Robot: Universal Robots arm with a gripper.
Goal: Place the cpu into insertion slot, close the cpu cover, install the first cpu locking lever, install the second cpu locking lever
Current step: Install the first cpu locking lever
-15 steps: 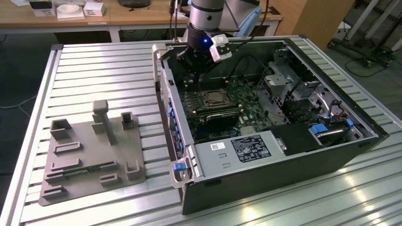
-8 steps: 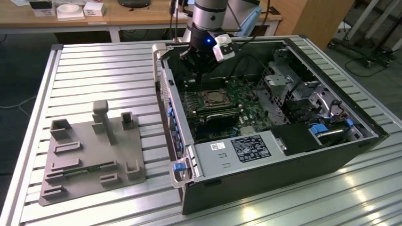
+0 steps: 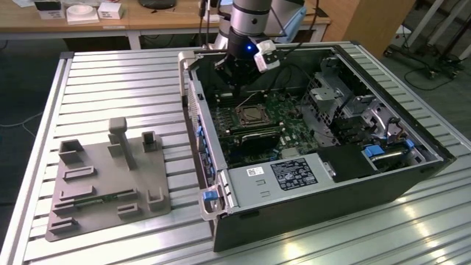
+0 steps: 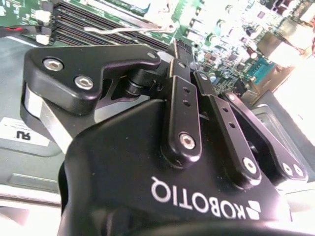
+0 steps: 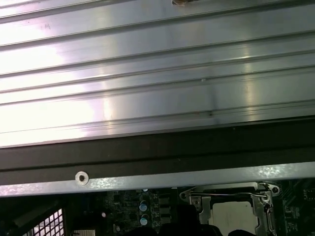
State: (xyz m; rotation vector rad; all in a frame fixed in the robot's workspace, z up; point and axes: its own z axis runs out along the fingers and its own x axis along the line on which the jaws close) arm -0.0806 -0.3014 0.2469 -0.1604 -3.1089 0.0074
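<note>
The open computer case holds the green motherboard (image 3: 283, 118). On it, the insertion slot (image 3: 254, 115) carries the cpu (image 5: 234, 216), a pale square. The silvery cpu cover (image 5: 197, 202) frames the chip, and a thin wire lever (image 5: 229, 195) runs along one edge. In the second wrist view another thin locking lever (image 4: 125, 30) stretches across the black memory slots, just beyond my fingertips. My gripper (image 3: 234, 83) (image 4: 183, 56) hangs inside the case toward its far end, beyond the socket and apart from it. Its fingers look shut with nothing between them.
The case (image 3: 316, 218) lies on a slatted aluminium table (image 3: 118, 83). A grey power supply box (image 3: 276, 175) sits at its near end and drive cages at the exterior view's right. A grey fixture plate (image 3: 107, 182) with upright posts lies to the case's left. Cables cross the case interior.
</note>
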